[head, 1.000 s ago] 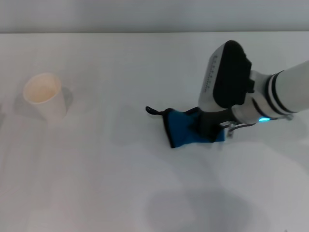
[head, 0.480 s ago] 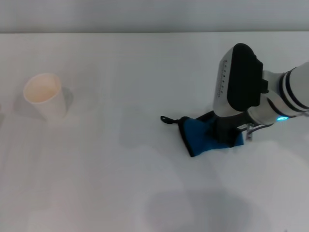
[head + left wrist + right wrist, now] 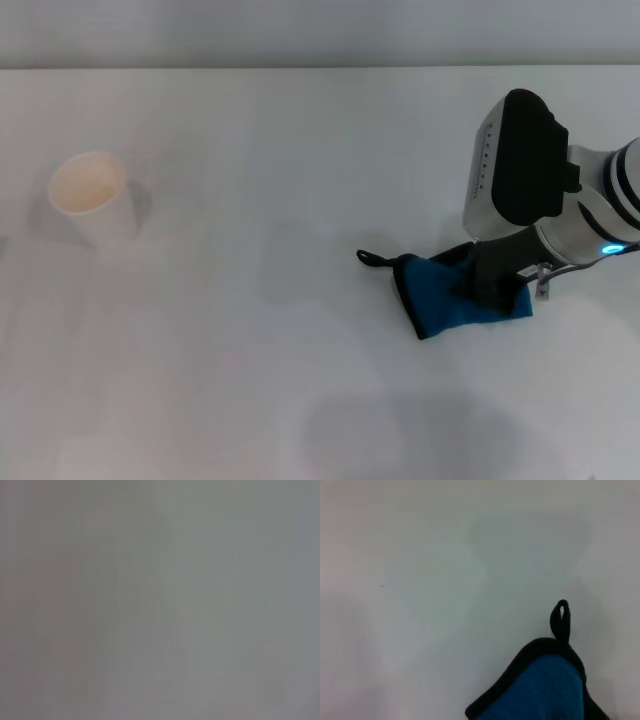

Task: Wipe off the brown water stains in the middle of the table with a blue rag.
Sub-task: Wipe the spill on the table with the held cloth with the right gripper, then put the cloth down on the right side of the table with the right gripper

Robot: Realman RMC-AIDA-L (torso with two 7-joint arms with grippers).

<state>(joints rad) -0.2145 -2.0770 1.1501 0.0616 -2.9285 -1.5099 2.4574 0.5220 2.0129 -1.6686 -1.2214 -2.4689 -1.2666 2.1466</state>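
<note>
The blue rag [image 3: 438, 302] lies bunched on the white table [image 3: 250, 340], right of the middle, its black loop [image 3: 368, 259] pointing left. My right gripper [image 3: 492, 283] reaches down from the right and is shut on the rag's right part, its dark fingers pressed into the cloth. In the right wrist view the rag [image 3: 540, 690] and its loop [image 3: 561, 617] lie against bare white tabletop. The brown water stains are out of view in every frame. My left gripper is out of view; the left wrist view is plain grey.
A white paper cup [image 3: 93, 198] with a beige inside stands upright at the far left of the table. The table's far edge runs along the top of the head view.
My right gripper has dragged the blue rag to the right and toward the near edge. The cup has not moved.
</note>
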